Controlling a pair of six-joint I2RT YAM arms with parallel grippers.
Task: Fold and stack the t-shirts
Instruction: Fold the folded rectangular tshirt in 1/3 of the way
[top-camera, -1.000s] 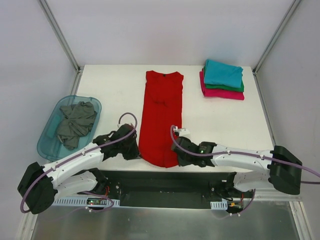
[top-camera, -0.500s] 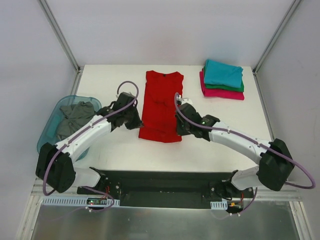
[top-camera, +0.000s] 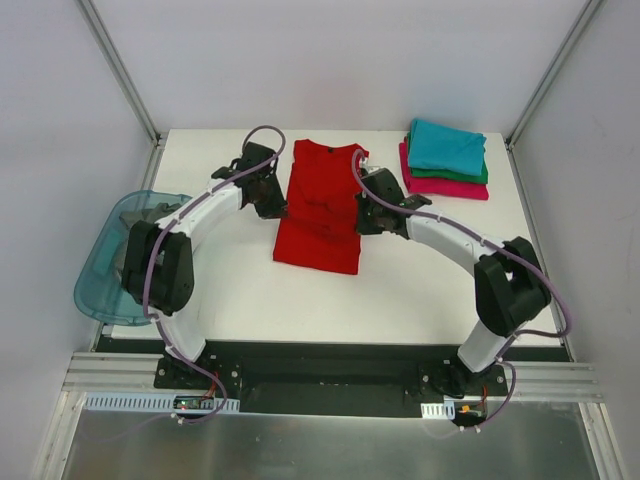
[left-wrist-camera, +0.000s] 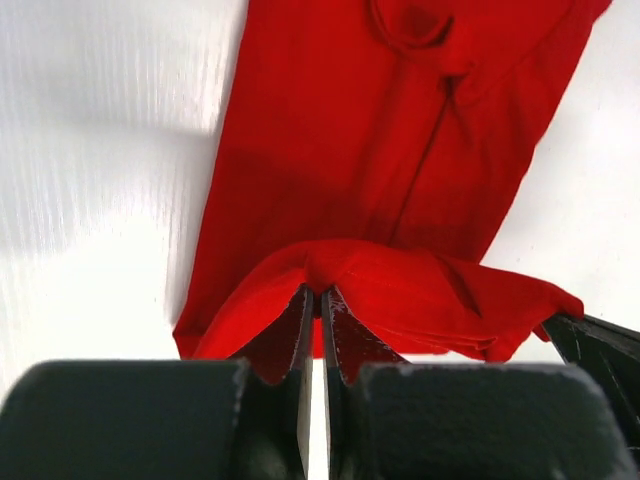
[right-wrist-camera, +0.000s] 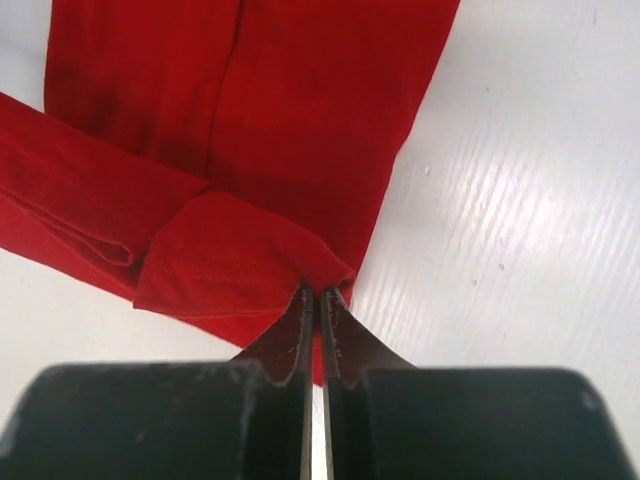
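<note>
The red t-shirt (top-camera: 320, 210) lies lengthwise at the table's middle, its near hem lifted and folded back toward the collar. My left gripper (top-camera: 276, 205) is shut on the hem's left corner, seen in the left wrist view (left-wrist-camera: 320, 292). My right gripper (top-camera: 362, 218) is shut on the hem's right corner, seen in the right wrist view (right-wrist-camera: 318, 290). The red cloth (left-wrist-camera: 380, 150) (right-wrist-camera: 250, 110) spreads under both. A folded stack sits at the back right: teal shirt (top-camera: 446, 145) on a green one (top-camera: 478, 177) on a magenta-pink one (top-camera: 440, 186). A dark grey shirt (top-camera: 140, 215) lies crumpled in the tub.
A translucent blue plastic tub (top-camera: 95, 285) sits at the table's left edge, partly behind my left arm. Metal frame posts rise at the back corners. White table (top-camera: 420, 280) shows in front of the red shirt.
Both grippers have carried the red shirt's near hem away from the front edge toward the collar, so the shirt is now doubled over and shorter. The arms are stretched further out.
</note>
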